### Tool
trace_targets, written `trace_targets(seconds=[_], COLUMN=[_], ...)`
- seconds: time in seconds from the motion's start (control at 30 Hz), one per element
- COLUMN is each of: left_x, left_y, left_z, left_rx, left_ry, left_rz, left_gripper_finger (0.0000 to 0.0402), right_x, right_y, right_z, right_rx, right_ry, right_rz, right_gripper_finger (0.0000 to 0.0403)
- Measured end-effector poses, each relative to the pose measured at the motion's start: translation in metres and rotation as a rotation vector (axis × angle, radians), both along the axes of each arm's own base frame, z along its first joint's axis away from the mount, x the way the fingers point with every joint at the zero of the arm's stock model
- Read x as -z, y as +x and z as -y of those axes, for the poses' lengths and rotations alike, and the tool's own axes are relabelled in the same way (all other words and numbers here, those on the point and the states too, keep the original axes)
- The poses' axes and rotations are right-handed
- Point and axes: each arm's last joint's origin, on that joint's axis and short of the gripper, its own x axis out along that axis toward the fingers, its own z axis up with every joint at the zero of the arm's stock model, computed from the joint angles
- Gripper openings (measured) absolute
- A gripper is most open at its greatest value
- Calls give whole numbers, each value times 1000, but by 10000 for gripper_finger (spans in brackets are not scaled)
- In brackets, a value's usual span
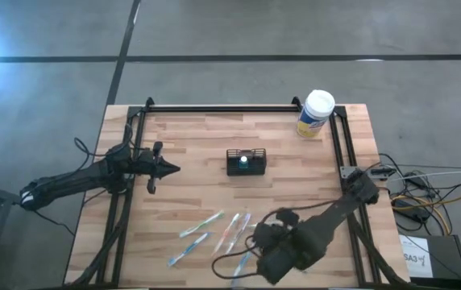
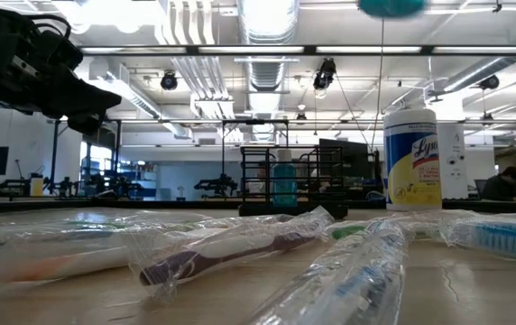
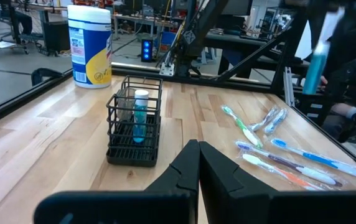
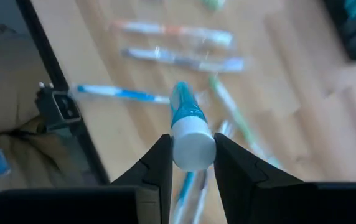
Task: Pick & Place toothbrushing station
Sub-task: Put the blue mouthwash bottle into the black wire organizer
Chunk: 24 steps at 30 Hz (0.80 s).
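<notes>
The black wire-mesh caddy (image 1: 247,162) stands on its base at the table's middle, with a blue white-capped tube (image 3: 140,115) upright inside it; it also shows in the low view (image 2: 281,176). My left gripper (image 1: 170,169) is shut and empty, level, left of the caddy, its tips (image 3: 198,155) pointing at it. My right gripper (image 4: 190,158) is near the table's front edge (image 1: 267,246), above the toothbrushes, shut on a second blue tube with a white cap (image 4: 187,115). My right gripper pinches the tube's white cap end (image 4: 193,149) between its two fingers. The fingers come from above, slanting down. The blue body (image 4: 184,106) reaches past the fingertips toward the table, and the tube is lifted clear above the toothbrushes.
Several plastic-wrapped toothbrushes (image 1: 214,229) lie flat near the front edge, left of my right arm. A white-lidded yellow-and-blue canister (image 1: 317,113) stands at the far right corner. A black frame rail (image 1: 230,108) runs along the table's far side.
</notes>
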Motion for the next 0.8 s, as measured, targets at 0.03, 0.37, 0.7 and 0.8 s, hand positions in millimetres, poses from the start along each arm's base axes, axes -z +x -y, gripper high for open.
trace_targets(seconds=[0.03, 0.37, 0.7, 0.8], left_x=[0, -1, -1, -1], left_y=[0, 0, 0, 0], left_z=[0, -1, -3, -3], left_rx=[0, -21, -93, -117], left_ry=[0, 7, -11, -23], left_rz=[0, 7, 6, 7], left_gripper_finger=[7, 7, 7, 7], right_x=[-7, -57, -60, -47], right_y=[-2, -13, -13, -9], right_z=[5, 72, 151, 173], right_rx=[-11, -115, -177, -210], right_ry=[-15, -203, -356, -393], right_rz=[16, 140, 28, -57], right_gripper_finger=[83, 83, 83, 83])
